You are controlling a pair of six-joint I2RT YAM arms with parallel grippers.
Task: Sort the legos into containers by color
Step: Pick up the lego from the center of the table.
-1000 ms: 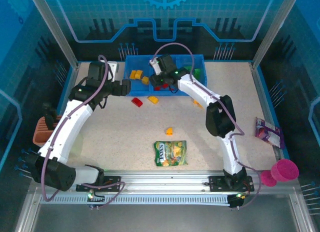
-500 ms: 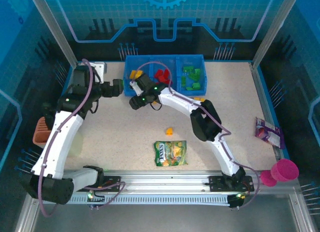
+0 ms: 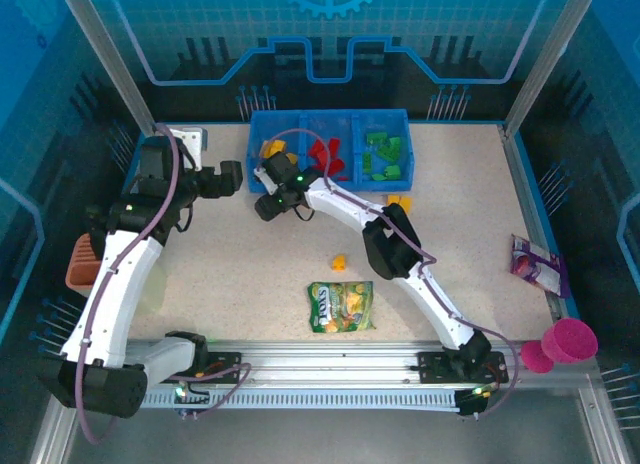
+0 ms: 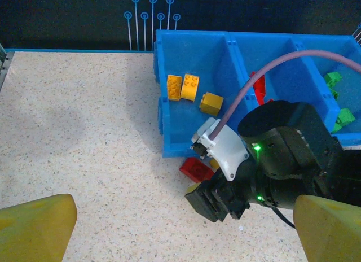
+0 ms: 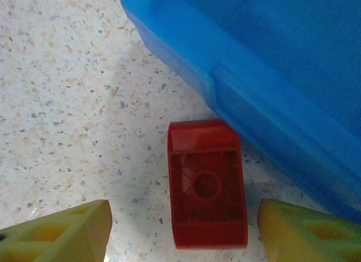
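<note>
Tray [image 4: 169,143] held sorted legos [image 4: 189,87] by colour; outstanding on desk [image 3: 250,254] were one red lego [image 5: 206,183] beside its wall, between spread, empty right fingers [image 5: 56,234], and two yellow-orange legos [image 3: 339,262]; left fingers [image 4: 34,228] spread, empty.

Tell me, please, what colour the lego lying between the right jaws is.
The lego is red, shown best in the right wrist view.

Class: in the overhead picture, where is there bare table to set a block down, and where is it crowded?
Free: the table between the blue tray, right arm and purple packet; also between the left arm and candy bag. Crowded: the tray's front-left corner, where left gripper, right gripper and a red lego sit close together.
</note>
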